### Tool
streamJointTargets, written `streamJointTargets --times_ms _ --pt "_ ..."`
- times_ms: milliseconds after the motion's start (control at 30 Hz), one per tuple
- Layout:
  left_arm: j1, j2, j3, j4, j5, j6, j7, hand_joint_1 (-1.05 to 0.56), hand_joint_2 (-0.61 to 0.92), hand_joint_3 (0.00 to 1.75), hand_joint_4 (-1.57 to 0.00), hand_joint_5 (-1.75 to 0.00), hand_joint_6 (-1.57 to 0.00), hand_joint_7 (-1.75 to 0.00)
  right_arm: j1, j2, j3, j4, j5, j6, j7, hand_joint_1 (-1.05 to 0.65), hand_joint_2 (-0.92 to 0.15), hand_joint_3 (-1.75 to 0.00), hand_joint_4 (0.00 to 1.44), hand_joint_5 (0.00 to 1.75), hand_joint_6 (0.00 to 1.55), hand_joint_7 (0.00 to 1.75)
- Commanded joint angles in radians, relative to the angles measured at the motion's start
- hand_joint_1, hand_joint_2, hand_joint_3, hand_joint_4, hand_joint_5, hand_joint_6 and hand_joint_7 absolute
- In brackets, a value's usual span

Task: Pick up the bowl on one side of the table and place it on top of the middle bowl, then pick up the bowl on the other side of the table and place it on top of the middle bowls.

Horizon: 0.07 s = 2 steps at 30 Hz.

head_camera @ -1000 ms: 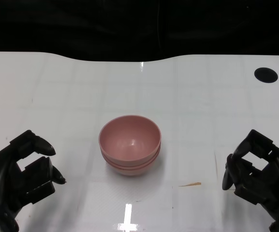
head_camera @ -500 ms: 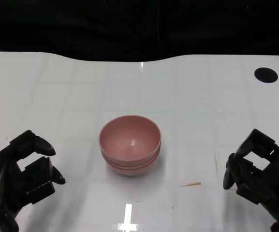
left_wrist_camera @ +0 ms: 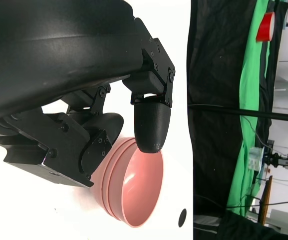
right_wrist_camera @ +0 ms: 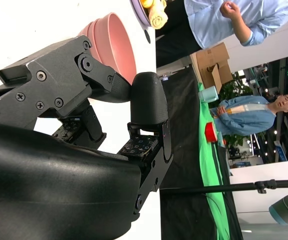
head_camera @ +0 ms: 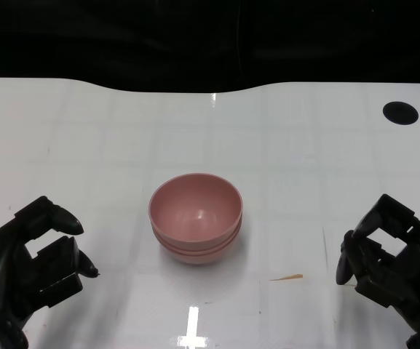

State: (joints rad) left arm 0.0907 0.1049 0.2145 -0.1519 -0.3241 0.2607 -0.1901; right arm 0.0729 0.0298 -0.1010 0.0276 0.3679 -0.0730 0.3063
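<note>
Beside the pink bowls, left hand and right hand part-curled, empty.

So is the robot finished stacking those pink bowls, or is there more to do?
It looks finished. The pink plastic bowls sit nested in one stack at the middle of the glossy white table; the left wrist view shows several rims together. Nothing is in hand: the left hand and right hand rest empty on either side. No loose bowl is visible, so nothing seems left.
</note>
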Motion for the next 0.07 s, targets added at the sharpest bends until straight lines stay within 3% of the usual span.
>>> streamJointTargets --times_ms 33,67 --pt "0.001 0.019 0.005 0.004 0.008 -0.008 -0.004 0.03 0.65 1.24 -0.74 -1.75 -0.6 -1.75 -0.003 -0.003 -0.007 0.004 -0.006 -0.009 -0.006 -0.15 -0.59 -1.0 0.86 1.75 0.69 1.57" --pt "0.001 0.019 0.005 0.003 0.008 -0.007 -0.003 0.03 0.65 1.24 -0.74 -1.75 -0.6 -1.75 -0.002 -0.003 -0.007 0.003 -0.006 -0.007 -0.007 -0.15 -0.59 -1.01 0.86 1.75 0.69 1.57"
